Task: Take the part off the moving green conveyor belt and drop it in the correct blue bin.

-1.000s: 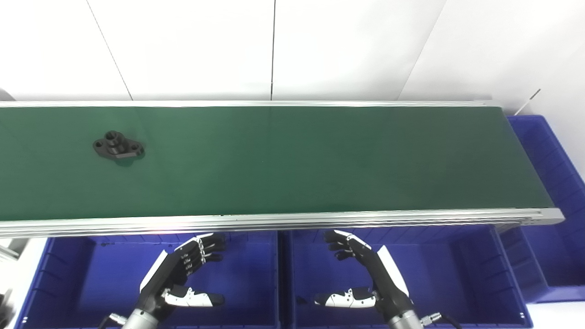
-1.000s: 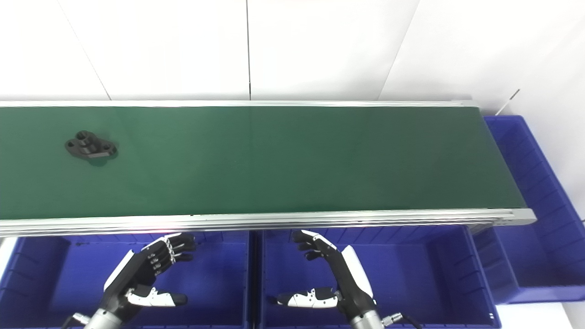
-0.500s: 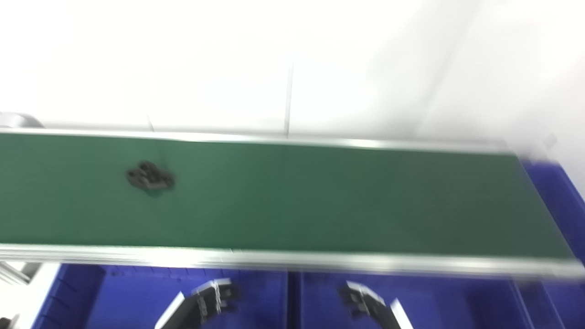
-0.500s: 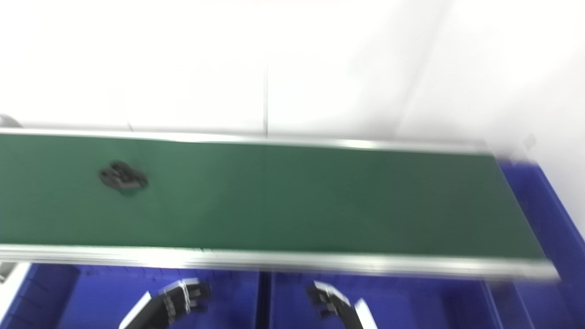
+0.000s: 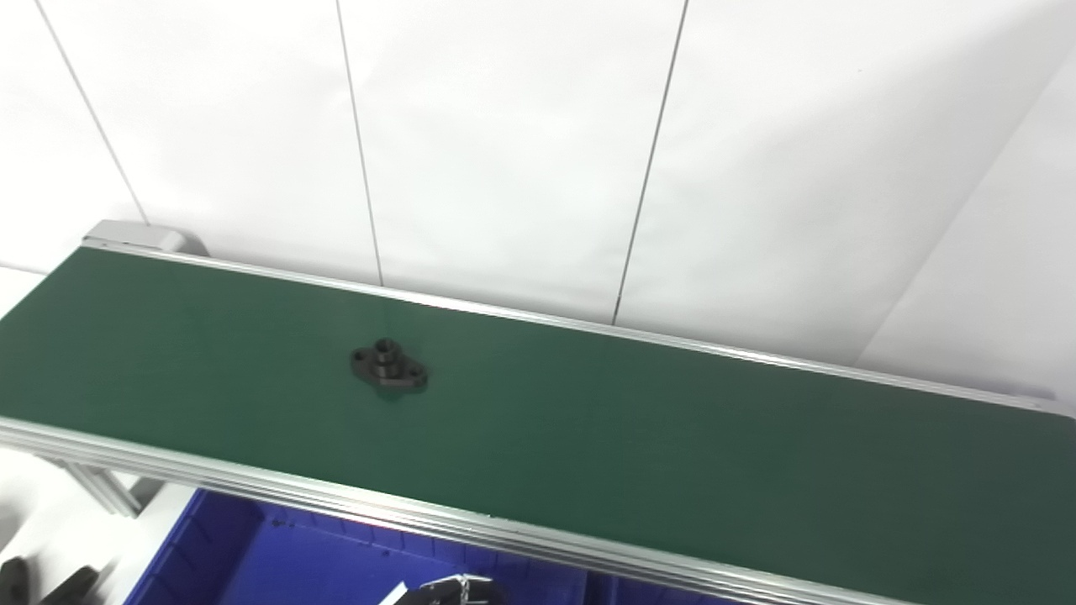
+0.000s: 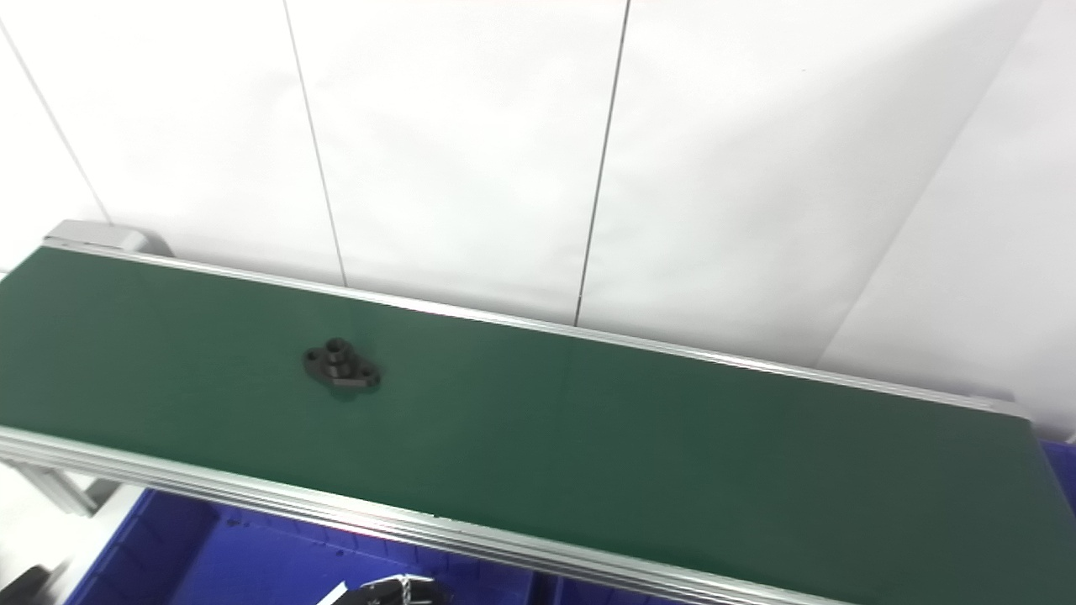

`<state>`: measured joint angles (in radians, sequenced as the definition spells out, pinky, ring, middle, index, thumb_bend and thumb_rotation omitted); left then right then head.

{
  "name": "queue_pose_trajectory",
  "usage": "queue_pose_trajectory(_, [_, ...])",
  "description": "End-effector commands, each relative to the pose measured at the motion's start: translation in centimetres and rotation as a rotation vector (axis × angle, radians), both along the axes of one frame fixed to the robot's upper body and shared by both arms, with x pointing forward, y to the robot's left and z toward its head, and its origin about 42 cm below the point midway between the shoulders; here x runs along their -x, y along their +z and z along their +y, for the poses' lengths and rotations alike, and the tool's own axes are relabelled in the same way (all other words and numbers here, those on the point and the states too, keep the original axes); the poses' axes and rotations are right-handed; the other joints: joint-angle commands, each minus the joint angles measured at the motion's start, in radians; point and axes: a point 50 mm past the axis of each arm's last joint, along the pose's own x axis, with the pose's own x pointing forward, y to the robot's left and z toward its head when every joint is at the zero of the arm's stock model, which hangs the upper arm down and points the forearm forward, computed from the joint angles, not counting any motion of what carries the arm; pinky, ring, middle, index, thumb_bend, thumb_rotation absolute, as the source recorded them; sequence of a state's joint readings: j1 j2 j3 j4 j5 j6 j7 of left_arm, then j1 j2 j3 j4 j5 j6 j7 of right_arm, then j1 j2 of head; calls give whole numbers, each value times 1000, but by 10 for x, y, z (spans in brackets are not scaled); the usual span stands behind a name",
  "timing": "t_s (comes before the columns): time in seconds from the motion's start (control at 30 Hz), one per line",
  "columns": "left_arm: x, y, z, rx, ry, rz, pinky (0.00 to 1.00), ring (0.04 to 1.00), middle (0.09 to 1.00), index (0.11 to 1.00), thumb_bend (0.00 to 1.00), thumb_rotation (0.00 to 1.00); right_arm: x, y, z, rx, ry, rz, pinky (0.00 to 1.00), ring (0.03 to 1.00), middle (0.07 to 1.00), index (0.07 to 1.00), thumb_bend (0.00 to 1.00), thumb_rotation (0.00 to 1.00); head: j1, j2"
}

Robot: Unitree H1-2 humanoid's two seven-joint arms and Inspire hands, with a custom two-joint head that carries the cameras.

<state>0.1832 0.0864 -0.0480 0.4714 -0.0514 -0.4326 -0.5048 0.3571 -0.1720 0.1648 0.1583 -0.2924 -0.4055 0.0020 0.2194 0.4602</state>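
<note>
White wall panels (image 5: 504, 151), split by thin dark seams, fill the upper half of both views behind the green conveyor belt (image 5: 639, 445), which runs slantwise from upper left down to lower right between aluminium side rails (image 5: 353, 502). On the belt's left half, nearer the far rail than the near one, lies the black part (image 5: 387, 370), a flat flange with a raised hub in the middle and a hole at each end; green belt lies bare on every side of it, and the long stretch to its right carries nothing else. Below the near rail, the inside of a blue bin (image 5: 277, 559) shows, cut off by the bottom edge. Only the top of the left hand (image 5: 450, 590) pokes up at that edge, over the bin, well apart from the part; too little of it shows to tell whether its fingers are spread or closed. No trace of the right hand appears in either view. At the belt's far left end sits a grey end cap (image 5: 139, 235), and dark blurred shapes (image 5: 50, 581) in the bottom left corner are too unclear to name.
</note>
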Motion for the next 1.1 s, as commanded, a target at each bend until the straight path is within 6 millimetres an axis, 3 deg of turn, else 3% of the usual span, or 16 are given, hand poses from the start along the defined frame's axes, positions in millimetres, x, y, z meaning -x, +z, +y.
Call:
queue_pose_trajectory(0.0, [-10,8,-2,1,-4,-68,669,749,773,697,948,141,-5,10,-2,-23,-7,-53,608,725,785,784,909,161,4,5])
queue_pose_trajectory(0.23, [-10,10,-4,-15,-3,-76,666,747,768,695,953,134,-4,17,-4,-95,-36,-93,612,727,782,774,903,123,8,21])
queue_pose_trajectory(0.43, [-11,10,-6,-3,-15,-77,661,750,769,696,958,161,-6,35,-7,-173,-11,-142,649,733,785,796,916,215,8,28])
queue_pose_trajectory(0.63, [-12,13,-9,-23,-21,-90,658,745,768,701,961,147,-15,70,-5,-223,19,-262,688,753,802,817,899,226,3,33])
queue_pose_trajectory(0.73, [-13,14,-11,-36,-28,-96,658,739,763,704,959,148,-25,90,-6,-185,21,-354,665,719,776,813,905,266,4,40])
queue_pose_trajectory(0.87, [-12,15,-11,-59,-36,-103,684,746,759,707,969,169,-40,119,-5,-275,76,-430,719,764,809,841,885,190,1,46])
queue_pose_trajectory(1.07, [-11,19,-10,-91,-52,-124,689,741,755,717,967,187,-56,155,0,-264,106,-537,675,744,809,845,910,234,-41,67])
